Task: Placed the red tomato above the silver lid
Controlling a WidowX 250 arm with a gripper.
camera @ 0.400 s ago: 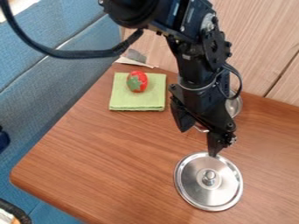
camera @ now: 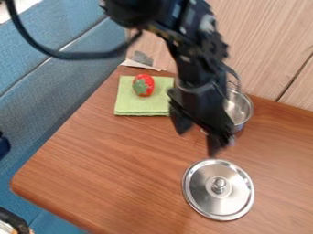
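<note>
The black gripper (camera: 196, 142) hangs over the table just above and left of the lid, its two fingers spread apart with nothing between them. A silver lid (camera: 207, 194) with a central knob lies flat on the table at the lower right. The red tomato (camera: 148, 82), with a green patch on its side, rests on a folded green cloth (camera: 131, 106) at the upper left of the gripper.
Behind the gripper a silver pot (camera: 240, 109) stands near the wooden wall (camera: 269, 50), partly hidden by the arm. The table's rounded corner (camera: 19, 183) is at the left, beside a blue couch (camera: 36, 114).
The arm and gripper have shifted a little left and up, away from the lid, uncovering more of the pot. Tomato, cloth and lid have kept their places.
</note>
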